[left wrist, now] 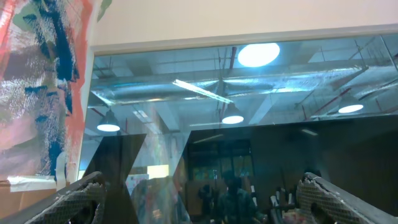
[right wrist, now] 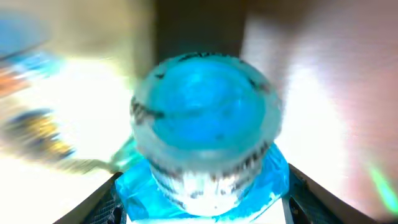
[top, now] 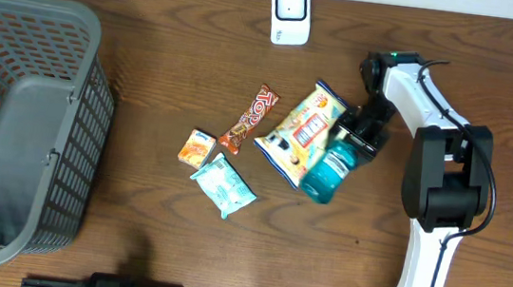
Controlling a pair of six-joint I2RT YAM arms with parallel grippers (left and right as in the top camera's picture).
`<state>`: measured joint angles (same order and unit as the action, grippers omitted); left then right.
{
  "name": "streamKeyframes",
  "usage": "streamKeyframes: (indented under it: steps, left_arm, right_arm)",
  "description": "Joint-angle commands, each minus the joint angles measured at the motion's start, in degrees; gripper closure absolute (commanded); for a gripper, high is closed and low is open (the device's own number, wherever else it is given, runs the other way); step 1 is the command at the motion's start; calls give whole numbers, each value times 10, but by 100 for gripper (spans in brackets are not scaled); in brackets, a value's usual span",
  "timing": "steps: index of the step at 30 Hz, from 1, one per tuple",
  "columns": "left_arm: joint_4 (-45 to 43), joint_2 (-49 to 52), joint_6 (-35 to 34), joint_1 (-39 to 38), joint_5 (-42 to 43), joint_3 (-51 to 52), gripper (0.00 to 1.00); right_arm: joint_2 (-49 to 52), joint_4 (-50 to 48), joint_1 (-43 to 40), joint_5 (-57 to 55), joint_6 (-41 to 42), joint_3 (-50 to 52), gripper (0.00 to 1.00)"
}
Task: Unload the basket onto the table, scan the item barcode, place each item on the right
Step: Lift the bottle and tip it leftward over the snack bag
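**Q:** What lay on the table, reading from the left?

**A:** A grey mesh basket [top: 89,97] stood at the far left of the brown wooden table [top: 153,37]. Near the middle was a loose cluster: a small orange carton [top: 197,147], just right of it a teal packet [top: 224,184], then a slim candy bar [top: 248,118] set on a slant. A white barcode scanner [top: 290,12] stood apart at the back edge. Right of the candy bar lay a yellow snack bag [top: 299,134].

**Q:** And the item to be scanned?

**A:** A blue bottle [top: 330,170] lay on its side on the table, touching the snack bag's right edge, well short of the scanner.

**Q:** What were the hands doing?

**A:** The left gripper [left wrist: 200,186] was released, its jaws spread wide on nothing, its camera tipped up toward ceiling lights. The right gripper [top: 358,135] was grasping the bottle at its upper end. In the blurred right wrist view, the round blue end filled the frame, with a dark finger [right wrist: 109,202] pressed at each side. The white right arm [top: 444,173] reached in from the bottom edge, at the right.
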<state>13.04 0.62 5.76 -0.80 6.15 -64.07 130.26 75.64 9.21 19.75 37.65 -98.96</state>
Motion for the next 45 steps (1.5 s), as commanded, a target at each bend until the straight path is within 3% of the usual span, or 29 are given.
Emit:
streamKeyframes:
  steps: [1,5,8,13,17,19,21,27,36,45]
  left_arm:
    - [-1,-4,-7,3,9,1,2]
    - [-1,-4,-7,3,9,1,2]
    - [-1,-4,-7,3,9,1,2]
    - [-1,-4,-7,3,9,1,2]
    - [-1,-4,-7,3,9,1,2]
    - [-1,-4,-7,3,9,1,2]
    - [-1,-4,-7,3,9,1,2]
    - [1,-4,-7,3,9,1,2]
    - [1,-4,-7,3,9,1,2]
    - [1,-4,-7,3,9,1,2]
  right_arm:
    - [24,-29,2,155,-142,-5,58]
    - [24,-54,7,200,-243,-5,59]
    - [24,-73,15,257,-370,-5,57]
    - [24,-86,36,350,-547,-5,44]
    - [24,-118,48,374,-551,-5,42]
    - [24,-125,54,376,-550,-5,34]
    - [24,-127,56,374,-548,-5,19]
    - [24,-114,54,348,-489,-12,1]
    - [-1,49,56,217,-482,-126,1]
    - [-139,179,96,-22,-342,-183,1]
